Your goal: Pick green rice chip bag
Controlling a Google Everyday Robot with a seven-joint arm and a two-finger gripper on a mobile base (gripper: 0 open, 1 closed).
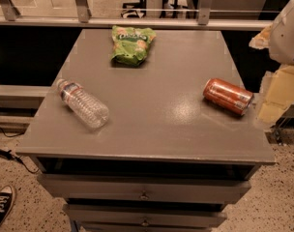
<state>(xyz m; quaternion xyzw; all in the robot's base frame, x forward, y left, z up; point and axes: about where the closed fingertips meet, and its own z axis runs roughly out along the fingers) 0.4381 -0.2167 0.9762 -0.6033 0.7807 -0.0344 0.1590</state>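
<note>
The green rice chip bag [131, 44] lies flat on the far middle of the grey table top [156, 115], its lettering towards the back edge. My gripper [275, 98] hangs at the right edge of the view, beyond the table's right side and beside the orange can. It is far from the bag and holds nothing that I can see. The white arm housing [289, 30] sits above it.
A clear plastic water bottle [83, 103] lies on its side at the left. An orange soda can [227, 96] lies on its side near the right edge. Drawers [144, 195] are under the table top. A rail [137, 22] runs behind. A shoe [2, 204] is at the bottom left.
</note>
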